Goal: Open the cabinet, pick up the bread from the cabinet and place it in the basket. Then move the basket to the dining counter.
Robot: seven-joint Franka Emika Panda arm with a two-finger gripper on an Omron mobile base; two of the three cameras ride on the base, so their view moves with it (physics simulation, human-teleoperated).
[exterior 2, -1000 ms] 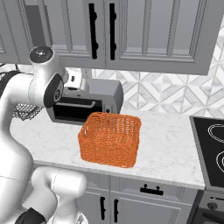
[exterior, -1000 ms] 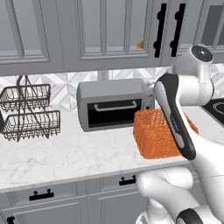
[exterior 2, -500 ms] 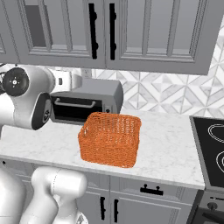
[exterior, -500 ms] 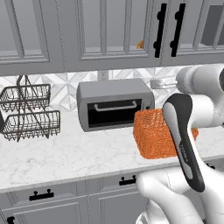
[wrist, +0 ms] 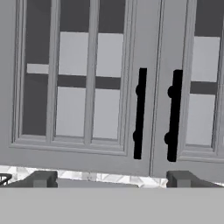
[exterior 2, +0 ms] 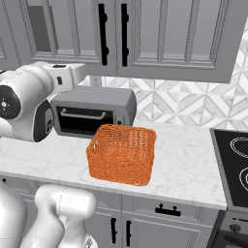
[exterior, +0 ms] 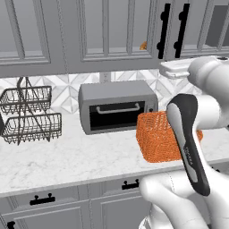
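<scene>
Now the gripper [wrist: 112,178] faces the cabinet [wrist: 109,144], its two dark fingertips [wrist: 41,178] spread wide at the bottom of the hand view and holding nothing. Straight ahead of them stand both doors, shut, with the pair of long black bar handles [wrist: 139,113] side by side at the seam. Pulling back to the base views, the white arm [exterior: 197,134] reaches up toward those handles from the counter's edge. A sliver of golden-brown, likely the bread [exterior: 143,45], peeks through the door's panel just left of the handles. Down on the marble worktop [exterior 2: 184,164] sits the orange basket [exterior 2: 122,153], just in front of the grey toaster oven [exterior: 117,107]. Well off to the left stands the dark two-tier wire rack [exterior: 29,115].
</scene>
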